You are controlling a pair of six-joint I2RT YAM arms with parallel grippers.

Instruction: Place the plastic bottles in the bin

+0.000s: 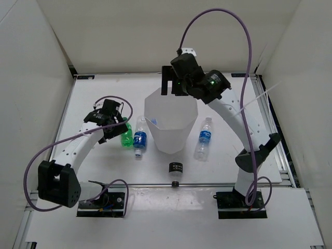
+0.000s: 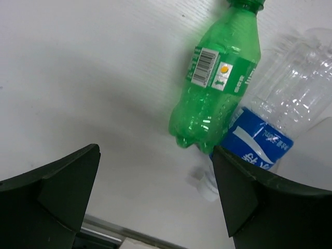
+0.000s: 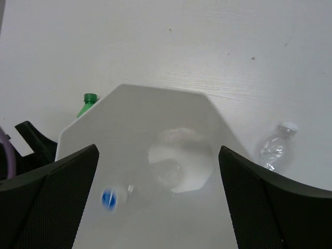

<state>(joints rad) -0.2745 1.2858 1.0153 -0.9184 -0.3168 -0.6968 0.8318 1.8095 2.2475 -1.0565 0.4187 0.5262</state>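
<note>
Left jaws wide, green bottle (image 2: pixel 218 88) just ahead, touching a blue-label bottle (image 2: pixel 280 109). Right jaws wide above the bin (image 3: pixel 135 109). Closing could snag both bottles, and one rolls off.

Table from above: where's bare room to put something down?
Bare: the table's far-left corner, behind the left gripper; the near strip left of the black cylinder. Crowded: left of the bin, where the green bottle and labelled bottle lie together.

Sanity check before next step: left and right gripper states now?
Left gripper: open, empty, near the green bottle.
Right gripper: open, empty, above the bin.
</note>
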